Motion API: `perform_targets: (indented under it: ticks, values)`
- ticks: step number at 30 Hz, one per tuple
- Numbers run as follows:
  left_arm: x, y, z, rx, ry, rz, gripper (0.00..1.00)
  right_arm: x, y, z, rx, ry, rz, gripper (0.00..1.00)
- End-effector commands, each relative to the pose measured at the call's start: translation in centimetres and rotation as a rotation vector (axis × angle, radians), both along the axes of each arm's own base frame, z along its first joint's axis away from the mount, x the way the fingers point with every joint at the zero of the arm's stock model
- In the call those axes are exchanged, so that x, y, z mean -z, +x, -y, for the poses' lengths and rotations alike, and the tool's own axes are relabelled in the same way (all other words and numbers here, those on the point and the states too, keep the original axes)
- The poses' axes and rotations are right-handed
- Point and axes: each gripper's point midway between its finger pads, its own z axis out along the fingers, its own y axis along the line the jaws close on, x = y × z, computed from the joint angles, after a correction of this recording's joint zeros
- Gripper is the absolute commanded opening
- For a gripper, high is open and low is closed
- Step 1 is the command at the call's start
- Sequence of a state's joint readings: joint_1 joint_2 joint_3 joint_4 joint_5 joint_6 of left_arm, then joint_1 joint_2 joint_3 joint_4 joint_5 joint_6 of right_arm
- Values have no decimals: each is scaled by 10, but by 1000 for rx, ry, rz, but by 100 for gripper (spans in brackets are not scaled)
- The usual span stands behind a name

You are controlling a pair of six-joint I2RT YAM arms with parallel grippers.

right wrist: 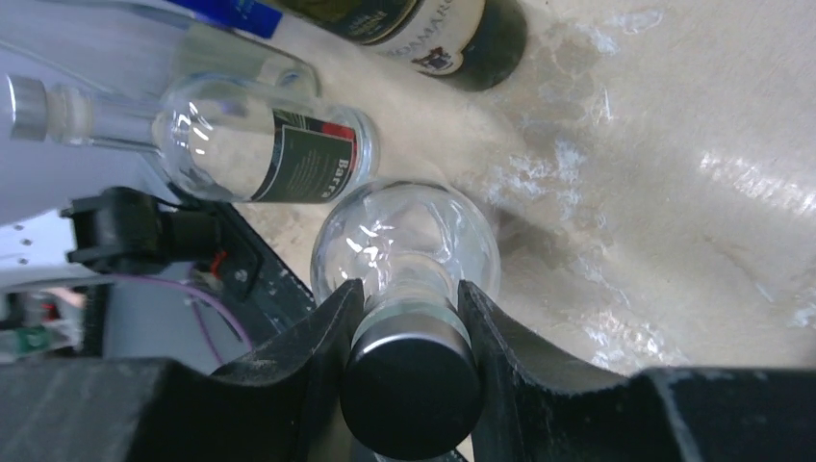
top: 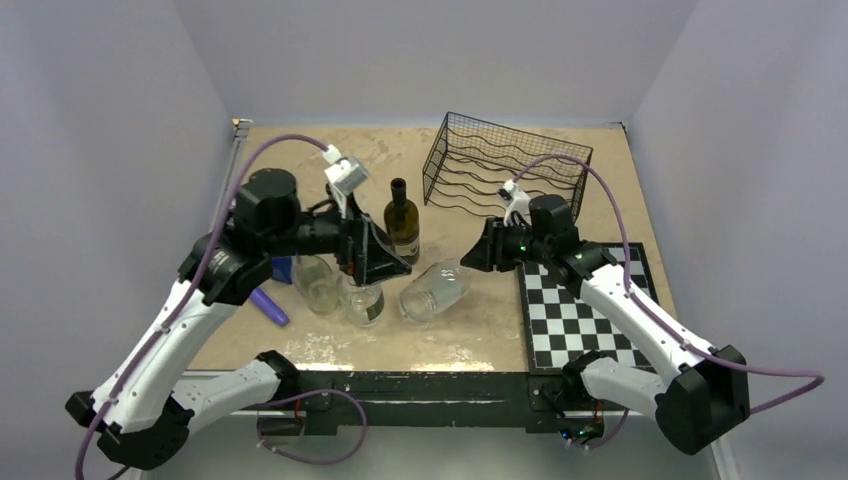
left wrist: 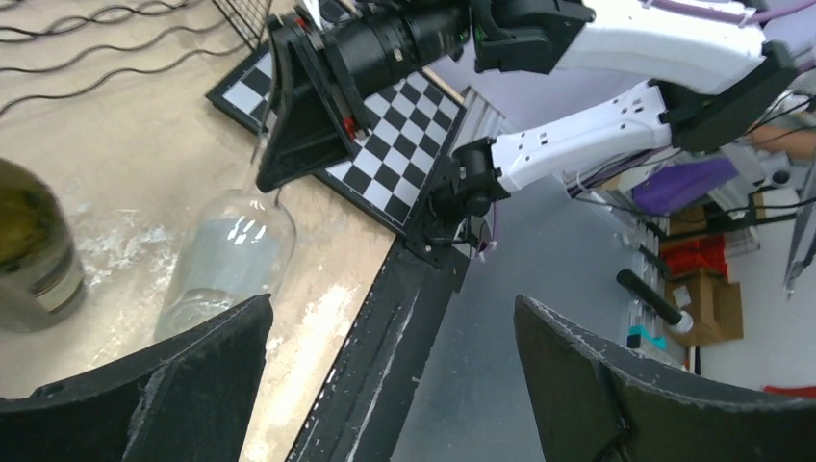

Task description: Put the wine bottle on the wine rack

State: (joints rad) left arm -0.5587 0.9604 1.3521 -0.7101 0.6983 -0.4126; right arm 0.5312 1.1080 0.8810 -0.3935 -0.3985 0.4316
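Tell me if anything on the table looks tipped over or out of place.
The clear bottle leans over near the chessboard, unlike the upright dark wine bottle; the right pincer is shut on its neck.

Right fingers [right wrist: 310, 351] pinch neck of clear bottle [right wrist: 409, 241], black cap [right wrist: 412, 395]; labelled bottle [right wrist: 289, 154] beside.
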Motion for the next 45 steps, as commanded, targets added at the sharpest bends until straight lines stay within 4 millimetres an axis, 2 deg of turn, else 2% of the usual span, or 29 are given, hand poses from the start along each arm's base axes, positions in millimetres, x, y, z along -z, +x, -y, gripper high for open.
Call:
perform_targets:
  ticks: [1,3,8,13,20,26,32,36,45]
  values:
    - [18,10,38,-18,42,76,99,24,-15,5,-25,205,-173,0]
    - [33,9,54,5,83,102,98,27,-18,11,-26,238,-183,0]
    - [67,15,76,-4,180,168,95,28,-30,22,-3,242,-156,0]
    - [120,4,99,23,310,189,89,32,-39,42,91,269,-143,0]
    - [165,-3,111,31,384,208,84,25,-39,70,256,293,-108,0]
    - [200,3,115,-17,467,190,71,19,-49,74,272,301,-134,0]
    - [224,0,126,-1,513,149,56,13,-59,75,257,290,-152,0]
    - [240,2,127,-16,557,143,53,10,-65,76,241,274,-152,0]
    - [263,26,121,-170,682,117,49,15,-84,72,167,263,-188,0]
